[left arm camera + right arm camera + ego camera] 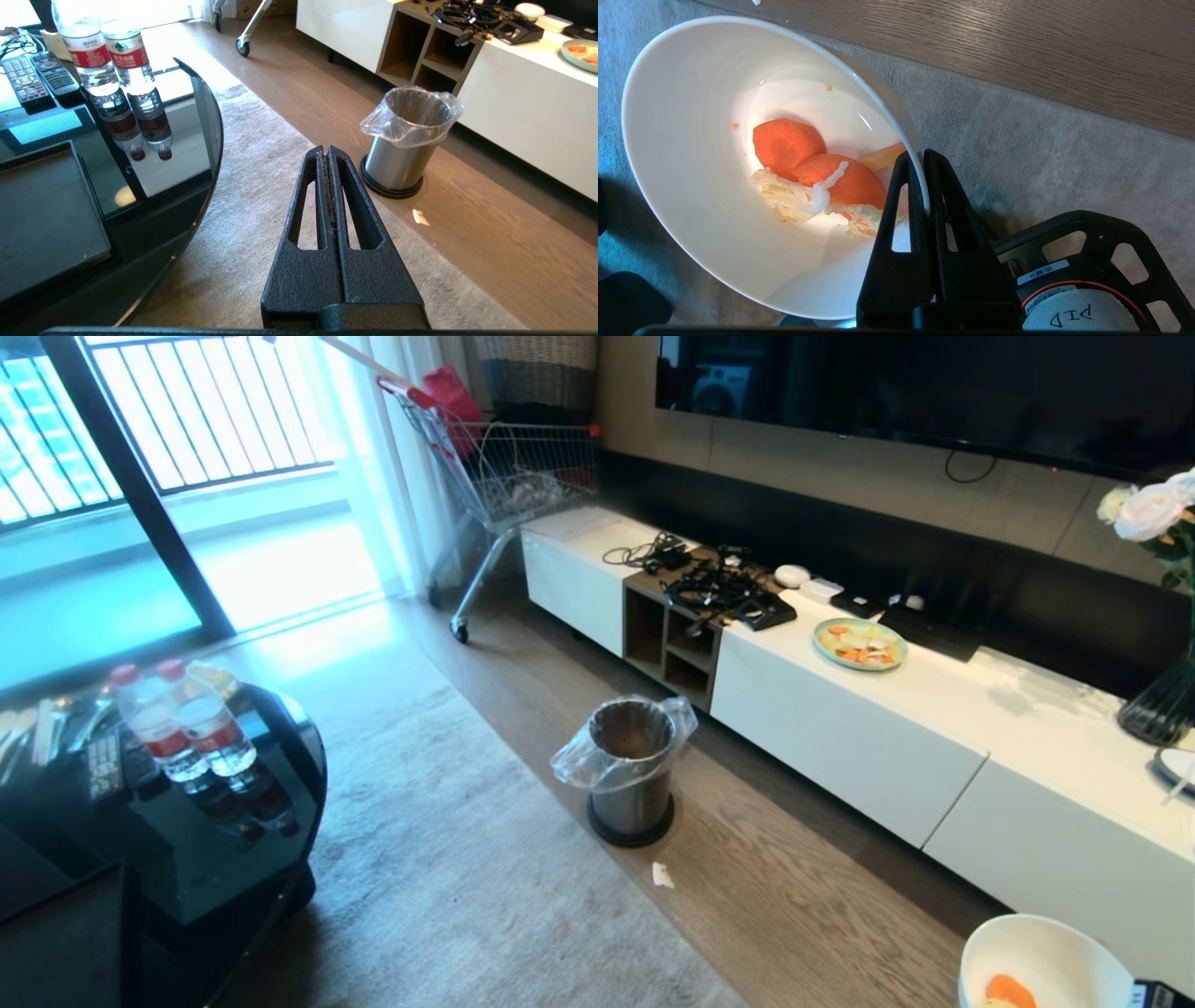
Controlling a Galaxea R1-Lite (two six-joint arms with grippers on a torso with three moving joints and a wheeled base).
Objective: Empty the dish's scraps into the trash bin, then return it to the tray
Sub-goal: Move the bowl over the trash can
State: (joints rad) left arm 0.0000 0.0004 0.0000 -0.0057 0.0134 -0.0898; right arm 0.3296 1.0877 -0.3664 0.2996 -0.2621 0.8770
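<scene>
Right gripper (1158, 995) barely enters the head view at the bottom right corner, beside the dish (1041, 959), which hangs over the grey carpet with an orange piece visible inside; the trash bin (632, 767) stands on the wooden floor well apart, ahead and to the robot's left of the dish, upright with its liner mouth open upward, so the carry would have to run that way before any tipping. From the left wrist view, the left gripper (325, 151) is pressed together and empty, pointing toward the bin's near side, and the tray (44, 210) lies bare on the dark round table at the robot's left. From the right wrist view, the right gripper's fingers pinch the dish's rim, one inside and one outside the wall; the glossy white bowl is tilted over grey carpet, and the scraps (817, 182), orange slices with pale leafy bits, rest low against its wall.
</scene>
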